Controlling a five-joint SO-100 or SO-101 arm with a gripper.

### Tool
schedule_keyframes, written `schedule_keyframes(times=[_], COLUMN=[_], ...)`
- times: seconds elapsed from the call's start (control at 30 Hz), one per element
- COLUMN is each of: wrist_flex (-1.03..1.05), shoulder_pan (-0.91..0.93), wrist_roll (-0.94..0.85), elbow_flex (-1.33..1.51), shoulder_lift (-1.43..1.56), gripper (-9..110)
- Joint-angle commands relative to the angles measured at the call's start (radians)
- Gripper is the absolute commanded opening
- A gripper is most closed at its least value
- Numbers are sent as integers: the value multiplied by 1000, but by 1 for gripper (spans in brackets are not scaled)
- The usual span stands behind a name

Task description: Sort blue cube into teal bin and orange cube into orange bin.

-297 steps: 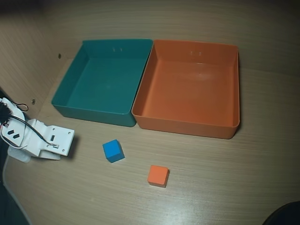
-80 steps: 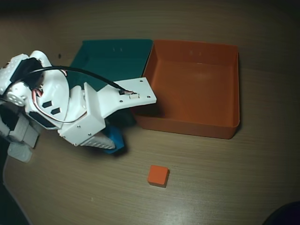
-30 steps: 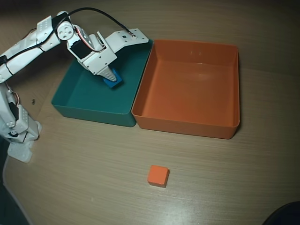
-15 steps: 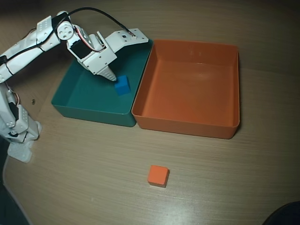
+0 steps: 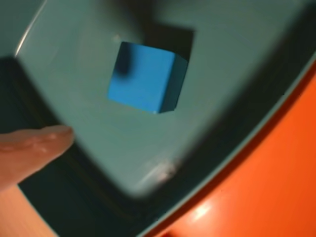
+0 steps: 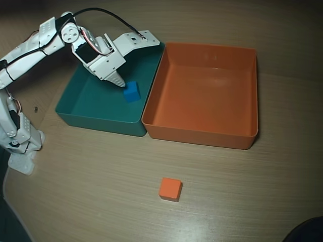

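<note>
The blue cube (image 6: 132, 92) lies on the floor of the teal bin (image 6: 86, 103), near its right wall, free of the gripper. In the wrist view the blue cube (image 5: 145, 76) rests on the teal bin's floor (image 5: 222, 64), and one pale fingertip (image 5: 47, 140) shows at the left, apart from it. My gripper (image 6: 121, 82) hangs open just to the cube's upper left, holding nothing. The orange cube (image 6: 170, 189) sits on the table in front of the bins. The orange bin (image 6: 202, 132) stands to the right of the teal one and holds nothing.
The two bins touch side by side at the back of the wooden table (image 6: 242, 191). The arm's base (image 6: 20, 141) stands at the left edge. A dark object (image 6: 305, 231) shows at the bottom right corner.
One second ago the gripper held the blue cube over the teal bin; the cube has since dropped to the bin floor, slightly to the right. Nothing has moved in the last half second.
</note>
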Motion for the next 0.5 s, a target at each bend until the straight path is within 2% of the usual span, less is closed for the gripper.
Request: schedule_keyframes(times=[0.0,0.27,0.47], wrist_flex=[-6,-9,-15], shoulder_pan=[21,163,331], wrist_roll=[5,3,-6], elbow_flex=[-55,-55,-58], shoulder_lift=[141,302,347], gripper=[27,-8,-2])
